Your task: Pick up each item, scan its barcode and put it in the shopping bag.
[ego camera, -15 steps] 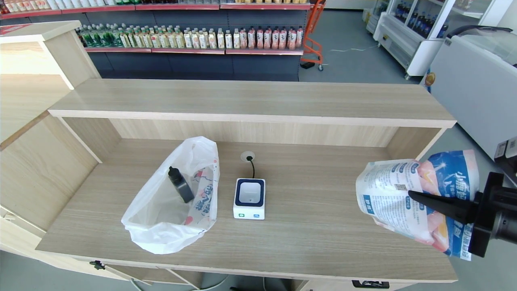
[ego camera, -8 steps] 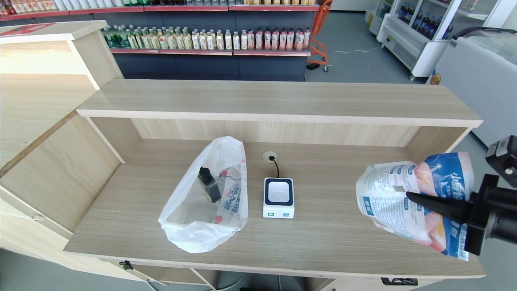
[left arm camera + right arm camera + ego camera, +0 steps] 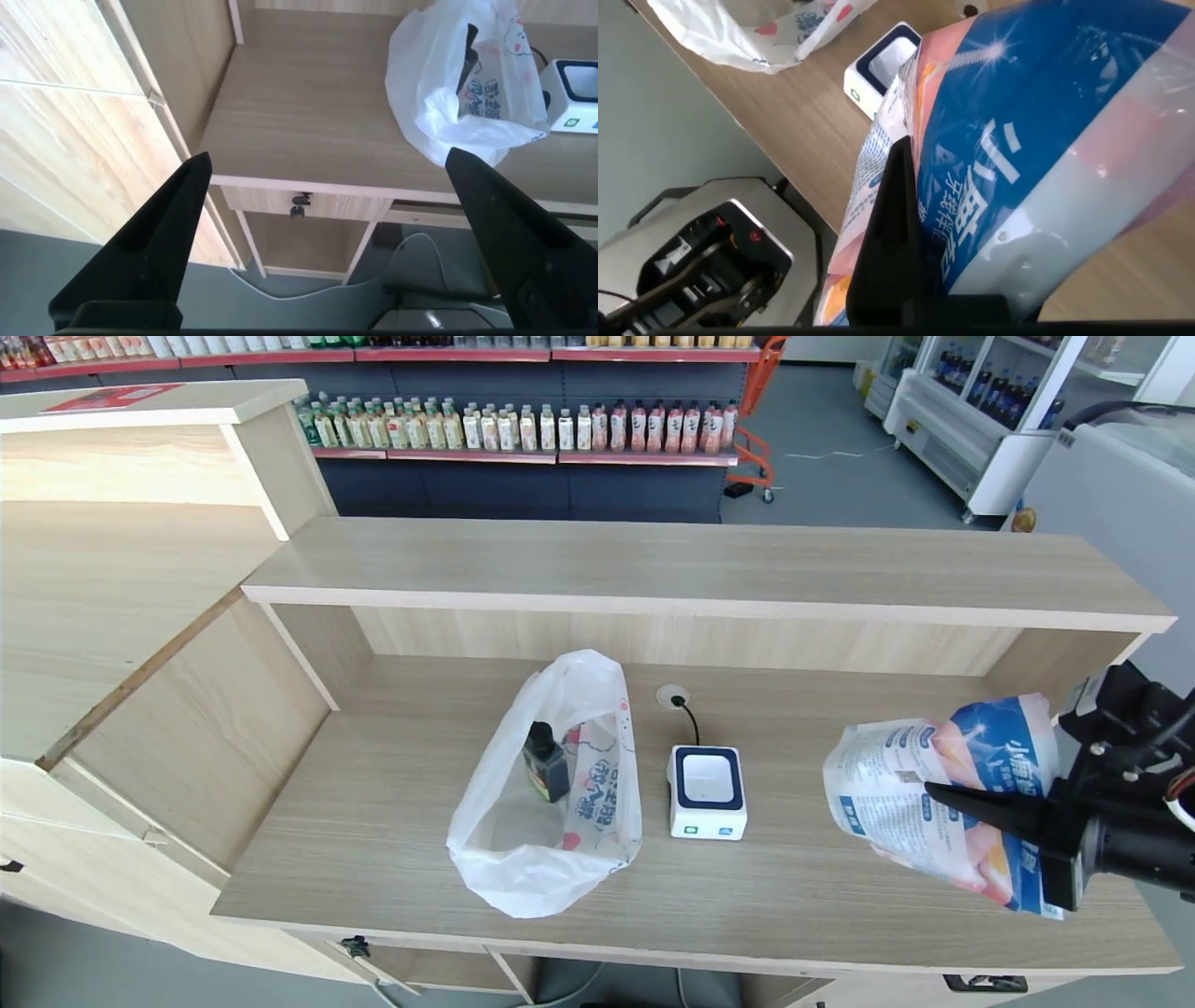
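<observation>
In the head view, the white shopping bag point(image 3: 523, 840) lies on the wooden surface point(image 3: 803, 887) near the middle of its front edge, its mouth open toward that edge. A dark bottle point(image 3: 545, 763) stands inside the bag. The white scanner point(image 3: 707, 780) sits just beside the bag, on the side toward the right end, and its cable runs to a hole near the back wall. Above the right end of the surface the right hand point(image 3: 935, 793) grips a blue, pink and white pouch point(image 3: 887, 775), lifted clear of the wood and tilted, with its printed back turned toward the scanner.

In the left wrist view, the left hand point(image 3: 327, 159) is off the front left corner of the surface, its two fingers point(image 3: 149, 252) spread wide with nothing between them. The bag and part of the scanner lie well beyond it.

In the right wrist view, one black finger point(image 3: 892, 233) presses flat against the pouch's face. The scanner and a corner of the bag lie on the surface below.
</observation>
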Controlling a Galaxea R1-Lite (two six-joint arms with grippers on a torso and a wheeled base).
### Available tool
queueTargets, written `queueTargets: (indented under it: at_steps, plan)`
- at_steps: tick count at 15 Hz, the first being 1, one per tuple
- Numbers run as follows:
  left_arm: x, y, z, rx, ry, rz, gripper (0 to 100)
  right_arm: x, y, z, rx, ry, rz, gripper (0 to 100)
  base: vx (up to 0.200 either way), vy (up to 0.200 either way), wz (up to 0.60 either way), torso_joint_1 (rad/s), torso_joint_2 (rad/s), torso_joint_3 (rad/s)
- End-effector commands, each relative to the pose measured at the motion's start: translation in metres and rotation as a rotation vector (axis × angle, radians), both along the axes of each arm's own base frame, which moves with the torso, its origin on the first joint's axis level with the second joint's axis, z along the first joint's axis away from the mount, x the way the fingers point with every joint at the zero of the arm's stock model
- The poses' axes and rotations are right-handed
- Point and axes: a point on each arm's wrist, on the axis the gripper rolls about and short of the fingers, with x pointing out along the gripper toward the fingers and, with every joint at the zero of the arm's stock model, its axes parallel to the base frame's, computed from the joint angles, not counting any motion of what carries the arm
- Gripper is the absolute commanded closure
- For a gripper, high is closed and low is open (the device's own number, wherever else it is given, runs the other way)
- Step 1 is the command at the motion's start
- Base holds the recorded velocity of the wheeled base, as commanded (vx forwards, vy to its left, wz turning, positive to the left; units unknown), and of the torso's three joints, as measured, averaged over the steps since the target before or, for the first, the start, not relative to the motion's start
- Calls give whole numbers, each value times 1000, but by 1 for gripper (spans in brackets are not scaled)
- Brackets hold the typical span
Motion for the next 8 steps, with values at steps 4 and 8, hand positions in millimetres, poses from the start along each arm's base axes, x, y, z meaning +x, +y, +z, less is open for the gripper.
queueTargets:
  at_steps: [4,8]
  plan:
    - [0,0,0,-2,0,-1,0,48,2,-14,-116,19,47,100,100,100,0,-1,-4,2]
    - [0,0,0,-2,0,-1,0,78,9,-23,-89,0,119,100,100,100,0,-4,-4,4]
